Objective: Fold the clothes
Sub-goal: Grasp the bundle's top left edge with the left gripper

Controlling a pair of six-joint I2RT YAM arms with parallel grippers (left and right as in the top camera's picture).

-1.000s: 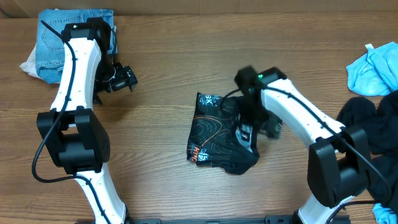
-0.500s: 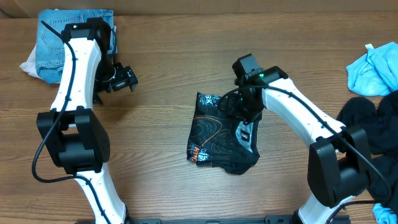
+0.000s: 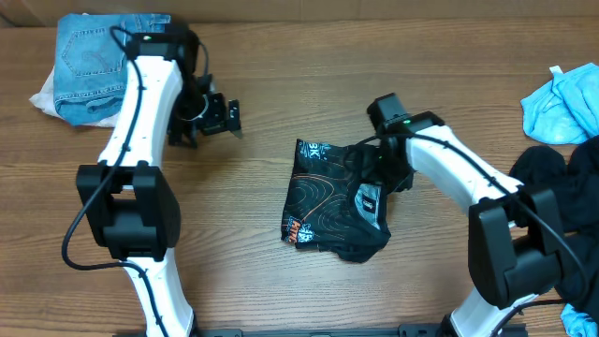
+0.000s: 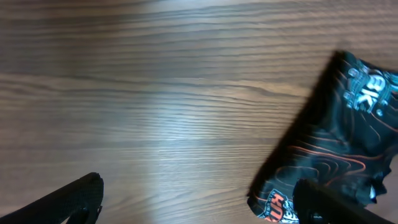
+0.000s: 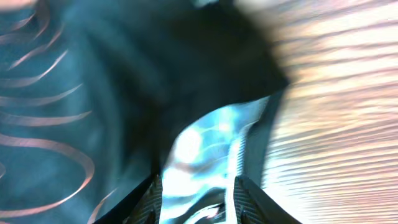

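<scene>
Though unseen overhead, jersey [image 5: 143, 81] under fingers [image 5: 154, 194] of right end effector [image 5: 199, 188]

Black jersey [image 3: 329, 211] lay bundled mid-worktop [image 3: 253, 281], with darker pieces off to the right.
The jersey was a rough, crumpled rectangle folded over on itself, flat on the wood. It was black with thin tan-orange contour lines, and had white lettering at its upper left corner, an orange logo at its lower left corner and a small pale patch on its right side. A plain black flap stuck out at its lower right. The plainer black pieces [image 3: 560, 192] lay in a loose, unfolded heap well apart, at the right edge.
</scene>
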